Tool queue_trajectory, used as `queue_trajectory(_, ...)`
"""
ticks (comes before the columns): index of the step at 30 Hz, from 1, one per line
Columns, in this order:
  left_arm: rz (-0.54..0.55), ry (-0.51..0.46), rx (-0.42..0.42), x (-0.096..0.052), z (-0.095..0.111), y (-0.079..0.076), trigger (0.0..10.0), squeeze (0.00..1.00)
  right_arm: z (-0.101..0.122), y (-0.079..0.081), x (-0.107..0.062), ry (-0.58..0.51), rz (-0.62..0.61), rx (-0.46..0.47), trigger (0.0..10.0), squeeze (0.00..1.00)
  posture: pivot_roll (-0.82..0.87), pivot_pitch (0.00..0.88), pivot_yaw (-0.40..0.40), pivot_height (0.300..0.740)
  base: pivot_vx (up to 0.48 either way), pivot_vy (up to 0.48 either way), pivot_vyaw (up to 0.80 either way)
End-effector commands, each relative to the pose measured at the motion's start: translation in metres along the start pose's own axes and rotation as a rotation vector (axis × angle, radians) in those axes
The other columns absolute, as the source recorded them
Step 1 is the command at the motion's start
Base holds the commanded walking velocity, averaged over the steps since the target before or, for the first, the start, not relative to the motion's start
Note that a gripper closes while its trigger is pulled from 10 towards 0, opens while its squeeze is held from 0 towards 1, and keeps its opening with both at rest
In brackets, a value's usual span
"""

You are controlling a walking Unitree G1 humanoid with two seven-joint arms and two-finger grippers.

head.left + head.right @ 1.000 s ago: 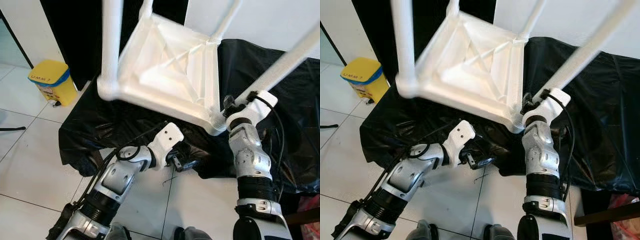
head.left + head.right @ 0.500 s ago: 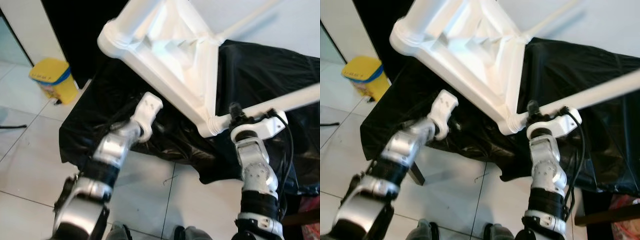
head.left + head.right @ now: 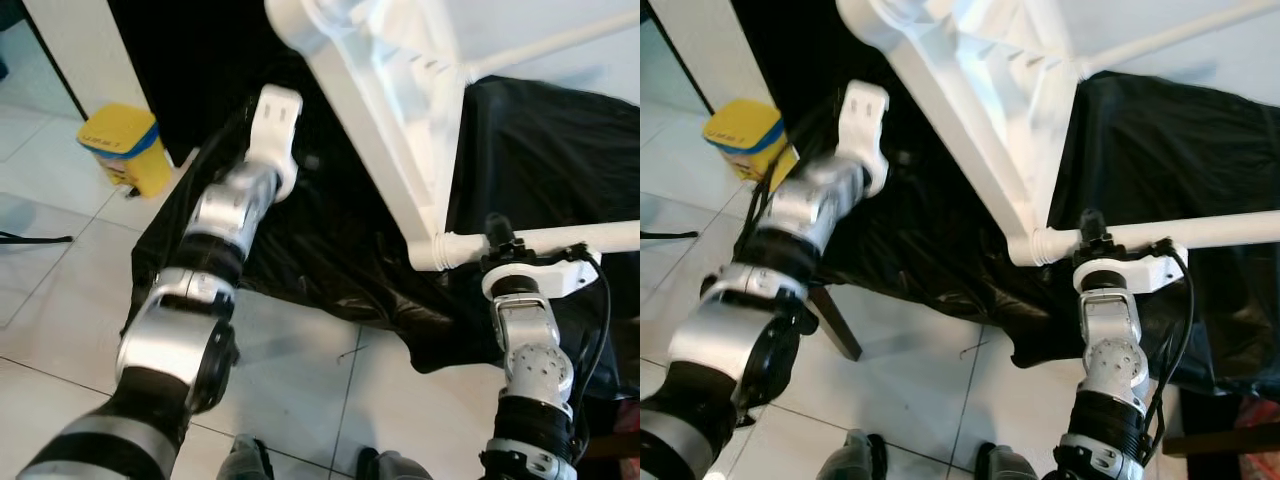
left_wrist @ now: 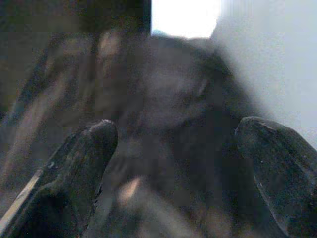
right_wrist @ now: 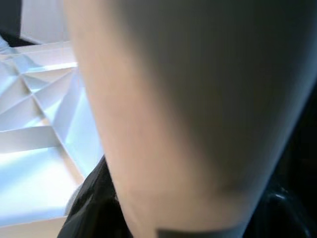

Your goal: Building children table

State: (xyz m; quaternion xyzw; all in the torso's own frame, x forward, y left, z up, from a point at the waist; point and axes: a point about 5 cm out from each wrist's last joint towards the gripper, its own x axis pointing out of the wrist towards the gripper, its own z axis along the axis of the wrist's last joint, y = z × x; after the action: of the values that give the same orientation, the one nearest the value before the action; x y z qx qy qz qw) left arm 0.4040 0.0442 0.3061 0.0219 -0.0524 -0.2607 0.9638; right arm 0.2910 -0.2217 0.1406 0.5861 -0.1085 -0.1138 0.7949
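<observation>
While I watch, the white children table has tipped up a lot: a second ago its underside faced up with the legs standing, and now it stands on edge over the black sheet. That means I am turning it over, so the build looks nearly done. My right end effector is clenched on the table leg just beside the table's corner, and that leg now lies flat. My left end effector has swung up beside the table's near edge, with its fingers spread and nothing between them. Well apart from the table sits a yellow bin on the floor; its lid is shut, so I cannot tell what is inside.
</observation>
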Motion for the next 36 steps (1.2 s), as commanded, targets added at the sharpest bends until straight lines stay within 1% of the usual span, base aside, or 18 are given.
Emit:
queue_trajectory(1, -0.119, -0.067, -0.024, 0.010, 0.020, -0.033, 10.0, 0.00, -0.024, -0.026, -0.026, -0.012, -0.091, 0.217, 10.0, 0.00, -0.03, 0.149, -0.001, 0.740, 0.000, 0.000, 0.00)
queue_trajectory(2, -0.119, -0.067, -0.024, 0.010, 0.020, -0.033, 10.0, 0.00, -0.024, -0.026, -0.026, -0.012, -0.091, 0.217, 10.0, 0.00, -0.03, 0.149, -0.001, 0.740, 0.000, 0.000, 0.00)
queue_trajectory(6, -0.328, -0.156, -0.109, 0.022, 0.062, -0.095, 10.0, 0.00, -0.021, -0.036, -0.037, -0.035, -0.156, 0.193, 10.0, 0.00, -0.03, 0.147, 0.008, 0.740, 0.000, 0.000, 0.00)
queue_trajectory(8, -0.354, -0.168, -0.112, 0.022, 0.068, -0.103, 10.0, 0.00, -0.019, -0.039, -0.040, -0.046, -0.177, 0.199, 10.0, 0.00, -0.03, 0.147, 0.008, 0.740, 0.000, 0.000, 0.00)
queue_trajectory(10, -0.354, -0.168, -0.112, 0.022, 0.068, -0.103, 10.0, 0.00, -0.019, -0.039, -0.040, -0.046, -0.177, 0.199, 10.0, 0.00, -0.03, 0.147, 0.008, 0.740, 0.000, 0.000, 0.00)
queue_trajectory(11, -0.390, -0.189, -0.119, 0.022, 0.078, -0.114, 10.0, 0.00, -0.015, -0.046, -0.047, -0.072, -0.228, 0.185, 10.0, 0.00, -0.03, 0.149, 0.017, 0.740, 0.000, 0.000, 0.00)
queue_trajectory(12, -0.390, -0.189, -0.119, 0.022, 0.078, -0.114, 10.0, 0.00, -0.015, -0.046, -0.047, -0.072, -0.228, 0.185, 10.0, 0.00, -0.03, 0.149, 0.017, 0.740, 0.000, 0.000, 0.00)
queue_trajectory(13, -0.454, -0.222, -0.131, 0.021, 0.095, -0.134, 10.0, 0.00, -0.003, -0.062, -0.069, -0.138, -0.342, 0.127, 10.0, 1.00, -0.03, 0.159, 0.048, 0.740, 0.000, 0.000, 0.00)
queue_trajectory(14, -0.454, -0.222, -0.131, 0.021, 0.095, -0.134, 10.0, 0.00, -0.003, -0.062, -0.069, -0.138, -0.342, 0.127, 10.0, 1.00, -0.03, 0.159, 0.048, 0.740, 0.000, 0.000, 0.00)
queue_trajectory(19, -0.502, -0.238, -0.113, 0.020, 0.105, -0.145, 10.0, 0.00, 0.010, -0.070, -0.101, -0.226, -0.463, 0.004, 10.0, 1.00, -0.04, 0.164, 0.101, 0.740, 0.000, 0.000, 0.00)
queue_trajectory(20, -0.509, -0.239, -0.105, 0.020, 0.107, -0.147, 10.0, 0.00, 0.012, -0.074, -0.109, -0.237, -0.510, -0.011, 10.0, 0.00, -0.04, 0.164, 0.101, 0.740, 0.000, 0.000, 0.00)
queue_trajectory(23, -0.514, -0.240, -0.098, 0.020, 0.108, -0.148, 10.0, 0.00, 0.015, -0.077, -0.114, -0.251, -0.546, -0.022, 10.0, 0.00, -0.04, 0.164, 0.101, 0.740, 0.000, 0.000, 0.00)
queue_trajectory(25, -0.518, -0.247, -0.084, 0.020, 0.112, -0.149, 10.0, 0.00, 0.022, -0.083, -0.131, -0.272, -0.621, -0.091, 10.0, 0.00, -0.05, 0.165, 0.137, 0.740, 0.000, 0.000, 0.00)
queue_trajectory(28, -0.518, -0.247, -0.084, 0.020, 0.112, -0.149, 10.0, 0.00, 0.022, -0.083, -0.131, -0.272, -0.621, -0.091, 10.0, 0.00, -0.05, 0.165, 0.137, 0.740, 0.000, 0.000, 0.00)
queue_trajectory(30, -0.517, -0.261, -0.058, 0.020, 0.117, -0.148, 10.0, 0.00, 0.031, -0.077, -0.147, -0.319, -0.706, -0.192, 10.0, 0.00, -0.06, 0.171, 0.170, 0.740, 0.000, 0.000, 0.00)
queue_trajectory(34, -0.516, -0.264, -0.050, 0.020, 0.118, -0.147, 10.0, 0.00, 0.034, -0.071, -0.152, -0.338, -0.730, -0.237, 10.0, 0.00, -0.06, 0.171, 0.181, 0.740, 0.000, 0.000, 0.00)
queue_trajectory(35, -0.514, -0.264, -0.050, 0.020, 0.119, -0.146, 10.0, 0.00, 0.035, -0.063, -0.154, -0.369, -0.757, -0.289, 10.0, 0.00, -0.06, 0.170, 0.199, 0.740, 0.000, 0.000, 0.00)
queue_trajectory(36, -0.515, -0.263, -0.049, 0.021, 0.119, -0.145, 10.0, 0.00, 0.036, -0.054, -0.156, -0.396, -0.798, -0.413, 10.0, 0.00, -0.06, 0.168, 0.206, 0.740, 0.000, 0.000, 0.00)
